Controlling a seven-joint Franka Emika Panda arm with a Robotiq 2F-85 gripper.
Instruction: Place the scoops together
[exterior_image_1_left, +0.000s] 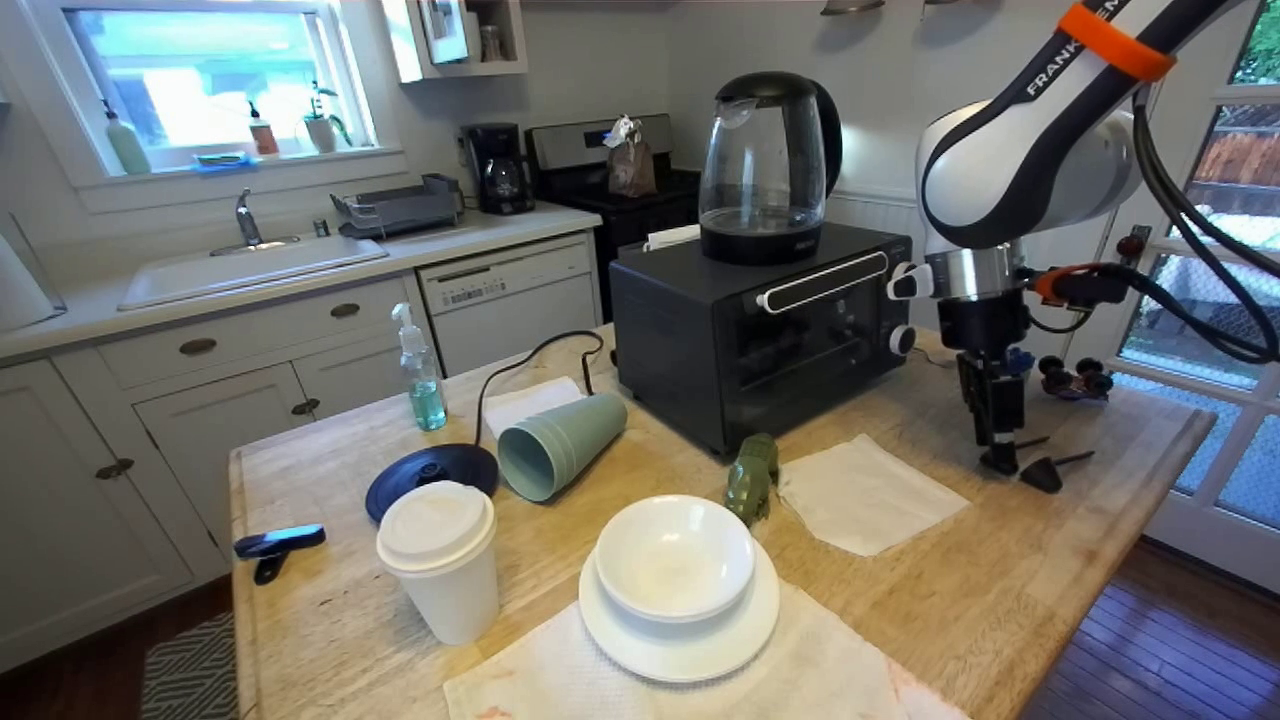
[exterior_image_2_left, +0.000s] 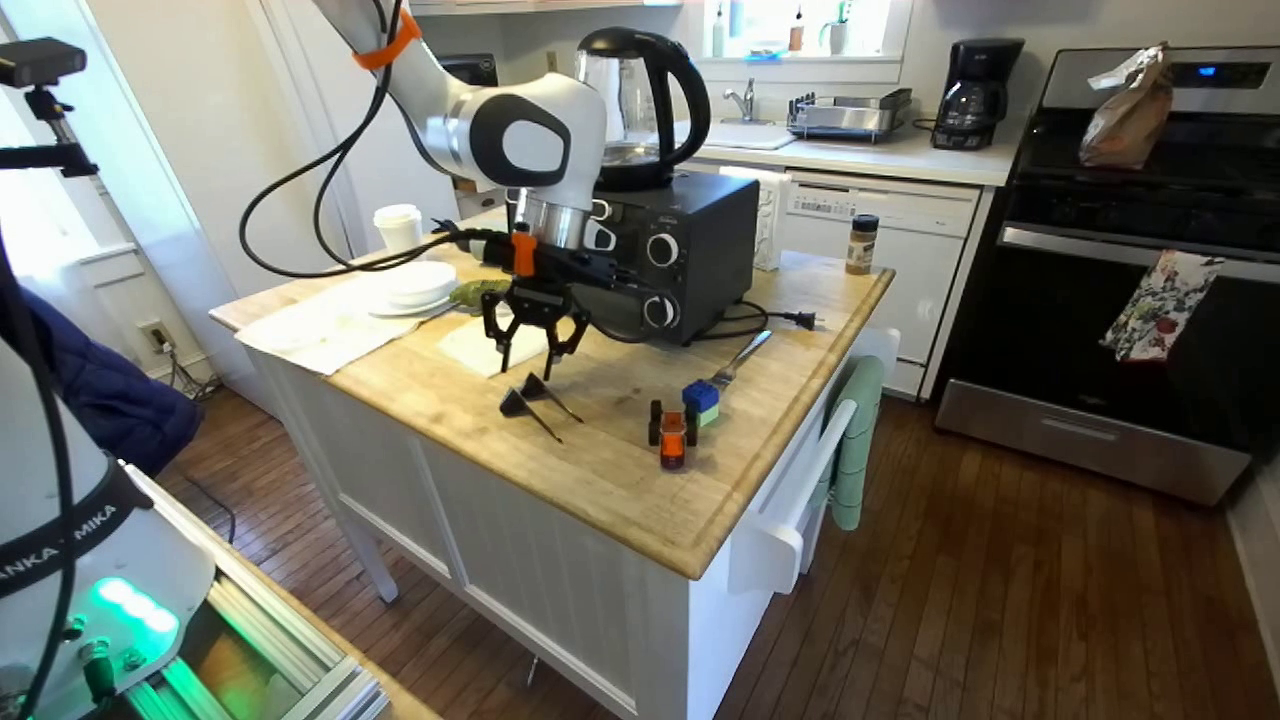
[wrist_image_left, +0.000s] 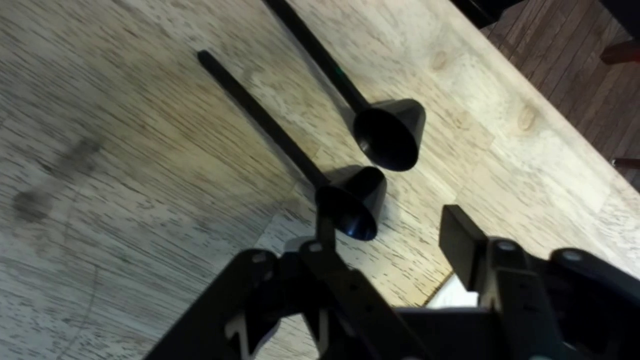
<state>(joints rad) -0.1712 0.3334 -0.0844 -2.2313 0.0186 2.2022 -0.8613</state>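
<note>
We see the end effector (wrist_image_left: 389, 223) spread apart, close by two glossy black scoops (wrist_image_left: 353, 202), cone-shaped bowls on long thin handles, which lie side by side on the wooden counter (exterior_image_2_left: 610, 455), handles nearly parallel.

"What lies around the pale wooden tabletop (exterior_image_1_left: 950, 570) in an exterior view?"

"Dark brown wooden floorboards (exterior_image_1_left: 1110, 625) beyond its right edge, and a grey-and-white geometric-patterned mat (exterior_image_1_left: 190, 670) beside its left edge"

"Where is it brightest?"

"At a rectangular white-framed glass window (exterior_image_1_left: 215, 80), glaring in the pale grey wall (exterior_image_1_left: 590, 60) past the far left corner"

"And below that?"

"White-painted panelled cabinets (exterior_image_1_left: 220, 420); a white, glass-paned door (exterior_image_1_left: 1225, 440) stands past the far right corner"
</note>
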